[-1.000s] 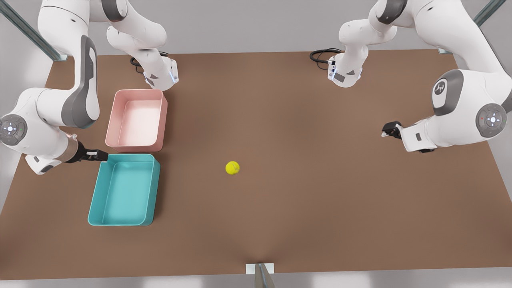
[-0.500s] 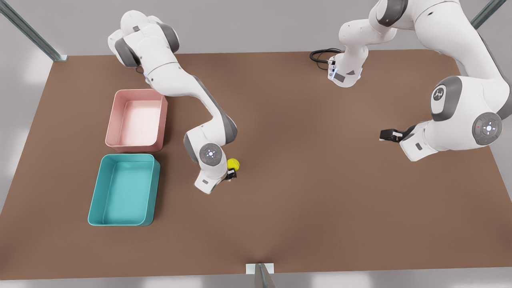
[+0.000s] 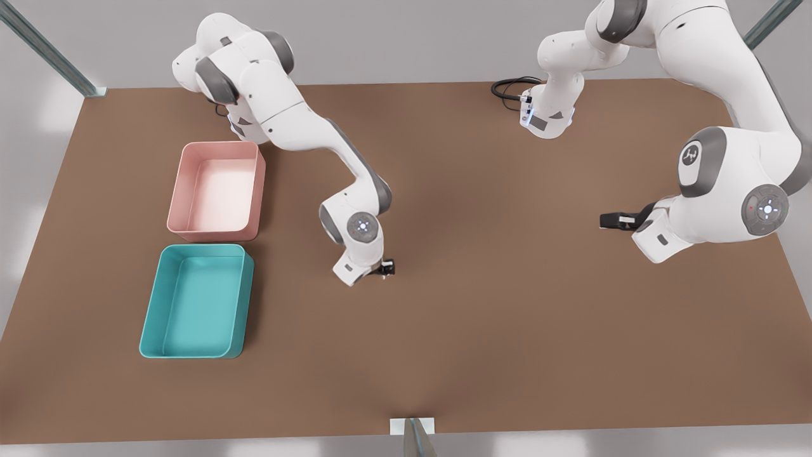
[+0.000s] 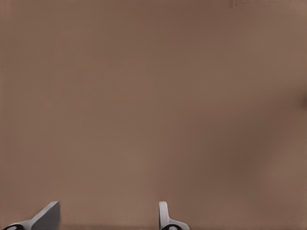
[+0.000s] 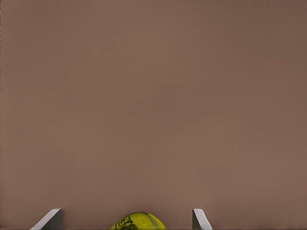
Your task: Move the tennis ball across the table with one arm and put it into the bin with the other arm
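Observation:
The tennis ball [image 5: 139, 222] lies on the brown table [image 3: 507, 330], and its yellow-green top shows between the fingers of my right gripper [image 5: 126, 211]. That gripper is open, with a gap on each side of the ball. In the front view the right gripper [image 3: 383, 268] is down at mid-table and its hand covers the ball. The teal bin [image 3: 202, 249] stands at the front view's left, apart from the ball. My left gripper [image 3: 609, 220] waits open over bare table at the front view's right, its fingertips [image 4: 162, 211] wide apart with nothing between them.
A pink tray [image 3: 219, 146] stands just behind the teal bin. Both arm bases [image 3: 545, 120] are mounted at the table's far edge, with a black cable beside one. A metal post [image 3: 415, 438] stands at the near edge.
The right arm swung from beside the teal bin to mid-table and came down over the ball, which it now hides in the front view. The left arm drifted slightly.

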You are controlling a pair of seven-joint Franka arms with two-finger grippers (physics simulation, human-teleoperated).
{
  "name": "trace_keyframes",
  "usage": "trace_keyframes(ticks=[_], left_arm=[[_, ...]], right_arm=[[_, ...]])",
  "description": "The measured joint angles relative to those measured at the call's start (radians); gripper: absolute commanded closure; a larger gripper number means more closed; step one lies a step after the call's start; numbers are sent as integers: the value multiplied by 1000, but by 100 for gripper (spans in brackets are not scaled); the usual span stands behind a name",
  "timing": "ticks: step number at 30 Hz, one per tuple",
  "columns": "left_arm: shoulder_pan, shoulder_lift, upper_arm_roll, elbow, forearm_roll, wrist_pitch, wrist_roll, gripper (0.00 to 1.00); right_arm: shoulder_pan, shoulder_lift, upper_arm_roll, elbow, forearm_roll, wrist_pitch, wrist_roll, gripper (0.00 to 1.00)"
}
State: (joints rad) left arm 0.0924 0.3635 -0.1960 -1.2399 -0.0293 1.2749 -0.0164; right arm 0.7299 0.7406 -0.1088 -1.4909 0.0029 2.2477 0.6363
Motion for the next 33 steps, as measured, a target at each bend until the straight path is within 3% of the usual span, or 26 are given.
trace_keyframes(ticks=[30, 33], left_arm=[[9, 29, 0, -6, 2, 24, -78, 0], [9, 29, 0, -6, 2, 24, -81, 0]], right_arm=[[46, 32, 0, -123, -36, 60, 180, 0], [46, 34, 0, -123, -38, 62, 186, 16]])
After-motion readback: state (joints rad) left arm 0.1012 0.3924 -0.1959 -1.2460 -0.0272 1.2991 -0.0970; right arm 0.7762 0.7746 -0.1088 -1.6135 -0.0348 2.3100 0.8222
